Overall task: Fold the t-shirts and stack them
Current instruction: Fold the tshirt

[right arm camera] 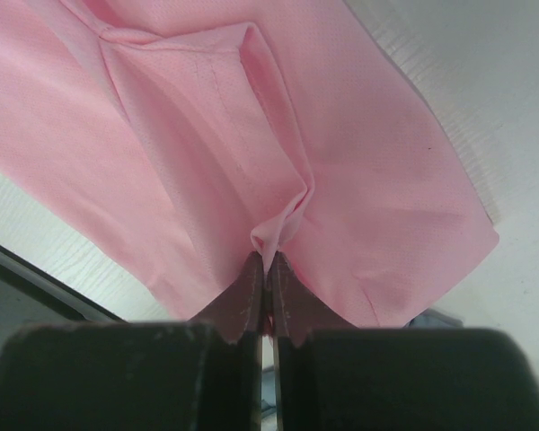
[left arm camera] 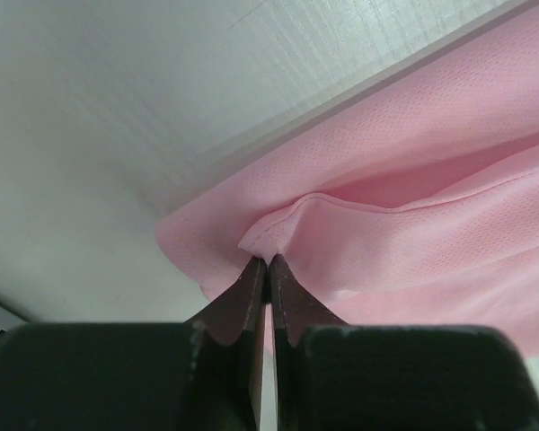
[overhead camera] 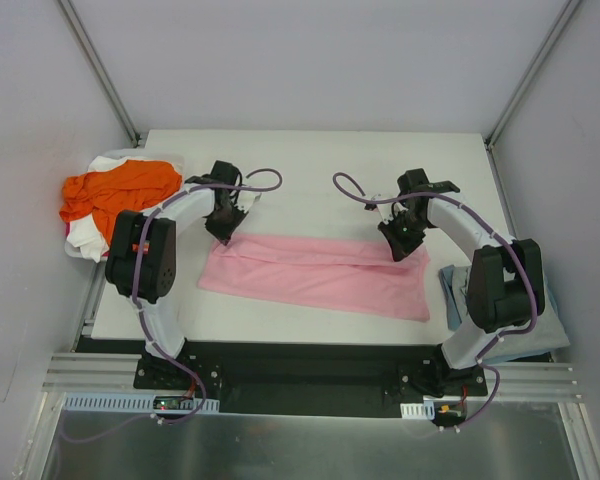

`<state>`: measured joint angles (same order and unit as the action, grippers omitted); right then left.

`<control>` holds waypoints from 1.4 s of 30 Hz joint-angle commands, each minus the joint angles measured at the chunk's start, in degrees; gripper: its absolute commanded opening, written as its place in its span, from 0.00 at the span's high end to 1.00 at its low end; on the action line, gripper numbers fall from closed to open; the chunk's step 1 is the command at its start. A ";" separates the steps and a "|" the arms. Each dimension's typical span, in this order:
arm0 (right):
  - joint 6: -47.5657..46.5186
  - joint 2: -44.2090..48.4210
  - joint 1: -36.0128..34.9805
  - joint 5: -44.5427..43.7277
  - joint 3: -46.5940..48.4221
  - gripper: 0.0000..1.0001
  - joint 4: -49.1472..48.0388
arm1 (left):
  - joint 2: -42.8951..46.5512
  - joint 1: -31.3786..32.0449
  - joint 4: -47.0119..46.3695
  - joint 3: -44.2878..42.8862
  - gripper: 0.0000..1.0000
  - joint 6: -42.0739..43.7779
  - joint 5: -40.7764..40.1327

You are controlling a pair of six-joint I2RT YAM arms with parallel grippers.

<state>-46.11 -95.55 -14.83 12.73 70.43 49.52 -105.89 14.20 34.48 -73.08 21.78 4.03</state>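
While the light pink t-shirt [overhead camera: 320, 275] lay as a long band, its long axis running left to right across the table [overhead camera: 310, 160], we saw the left gripper [left arm camera: 268, 269] pinched tight on its far left corner and the right gripper [right arm camera: 266, 265] clamped on its right end, the cloth spanning between them.

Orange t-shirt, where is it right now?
In the top view the orange t-shirt lies crumpled on a white t-shirt at the table's left edge, just left of the left arm, apart from the pink t-shirt spread across the middle.
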 commanded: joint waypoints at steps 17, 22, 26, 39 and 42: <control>-0.47 4.93 -0.29 0.01 -2.05 0.99 1.90 | 20.54 2.77 0.41 13.04 1.00 -0.07 -1.39; -0.39 7.48 -0.29 -0.16 -3.81 0.99 2.69 | 20.90 2.85 0.33 15.42 0.99 0.10 -2.36; -0.47 9.76 -0.29 0.36 -4.95 0.99 3.13 | 20.19 2.85 0.24 15.60 0.94 -0.25 -2.10; -1.97 12.58 -0.38 2.38 -7.77 0.99 4.62 | 17.64 2.94 0.41 14.72 0.88 -0.86 -2.10; -3.11 12.84 -0.38 2.91 -9.00 0.99 4.71 | 17.12 2.94 0.33 14.81 0.83 -1.04 -2.19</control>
<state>-46.85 -85.21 -14.90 13.50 62.52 51.79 -88.40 16.58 33.69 -57.43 21.54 2.52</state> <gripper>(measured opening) 0.031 0.144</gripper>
